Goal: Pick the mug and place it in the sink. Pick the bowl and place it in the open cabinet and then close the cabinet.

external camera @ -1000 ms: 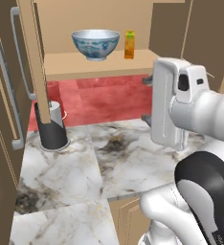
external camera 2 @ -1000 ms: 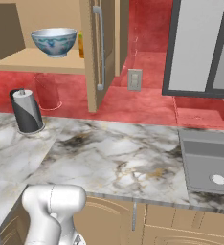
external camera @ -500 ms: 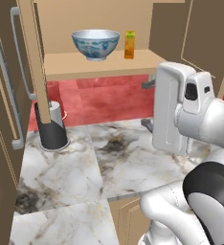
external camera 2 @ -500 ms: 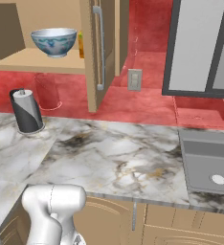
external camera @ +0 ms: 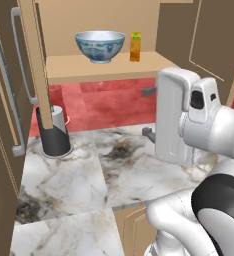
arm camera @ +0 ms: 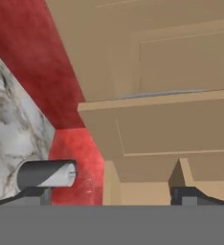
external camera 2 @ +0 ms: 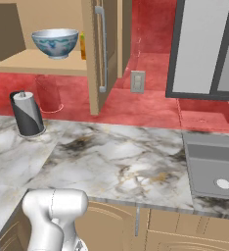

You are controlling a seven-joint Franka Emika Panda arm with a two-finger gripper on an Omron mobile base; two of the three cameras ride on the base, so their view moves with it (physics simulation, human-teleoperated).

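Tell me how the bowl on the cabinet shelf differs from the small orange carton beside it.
The bowl is wide, round and open-topped; the carton is narrow, tall and boxy. The bowl is white with blue pattern; the carton is orange with a green top. Both stand upright on the cabinet shelf, apart from each other.

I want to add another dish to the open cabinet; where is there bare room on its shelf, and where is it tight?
On the cabinet shelf, the bowl sits mid-shelf with a small orange carton close on its right, so that part is crowded. The shelf left of the bowl, toward the left door, is bare, as is the strip in front of the bowl along the shelf's front edge.
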